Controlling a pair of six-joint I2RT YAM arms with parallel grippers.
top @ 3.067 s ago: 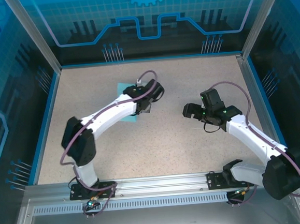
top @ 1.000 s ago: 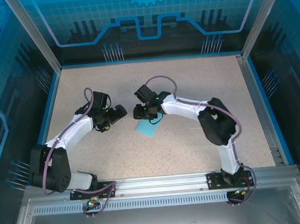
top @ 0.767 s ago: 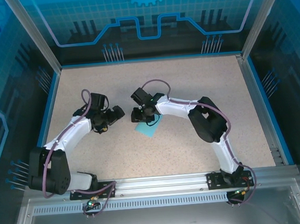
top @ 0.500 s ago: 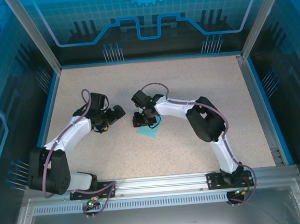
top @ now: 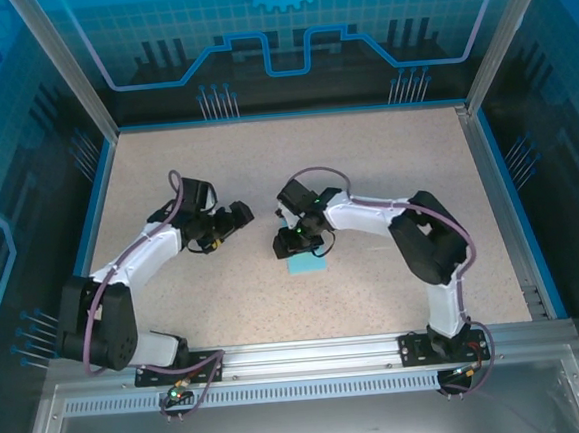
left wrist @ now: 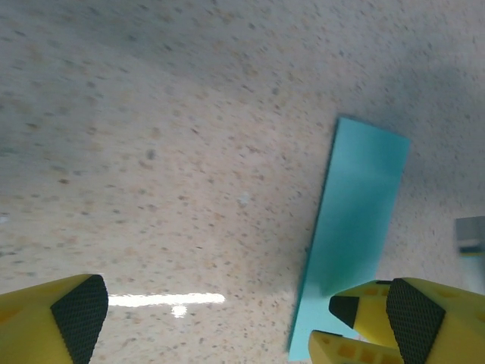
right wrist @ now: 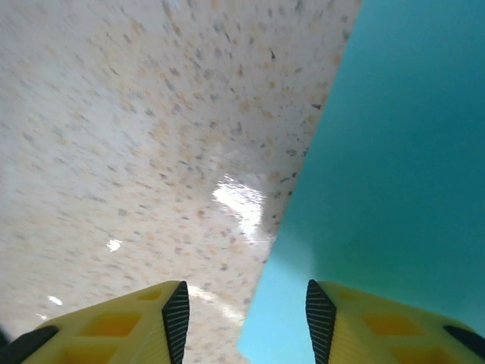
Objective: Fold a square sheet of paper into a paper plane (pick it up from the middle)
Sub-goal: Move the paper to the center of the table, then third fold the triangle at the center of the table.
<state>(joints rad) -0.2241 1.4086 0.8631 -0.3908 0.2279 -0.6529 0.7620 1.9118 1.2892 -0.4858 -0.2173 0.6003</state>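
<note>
The light cyan sheet of paper (top: 305, 266) lies flat on the speckled table near the middle. My right gripper (top: 296, 244) hovers just over its far end and hides part of it. In the right wrist view the right gripper (right wrist: 246, 322) is open. The paper (right wrist: 394, 167) runs under the right finger (right wrist: 356, 326), and the paper's edge lies between the two fingers. My left gripper (top: 236, 221) stands to the left of the sheet and points at it. Its jaws (left wrist: 244, 318) are wide open and hold nothing. From there the paper (left wrist: 356, 227) looks like a narrow strip.
Blue-edged transparent walls (top: 101, 181) enclose the table on three sides. An aluminium rail (top: 301, 361) with the arm bases runs along the near edge. Bare speckled tabletop (top: 365, 160) spreads behind and to the right of the arms.
My right gripper has slid right and nearer, and the paper has shifted with it. Its jaws have opened wider. The left gripper has edged a little right.
</note>
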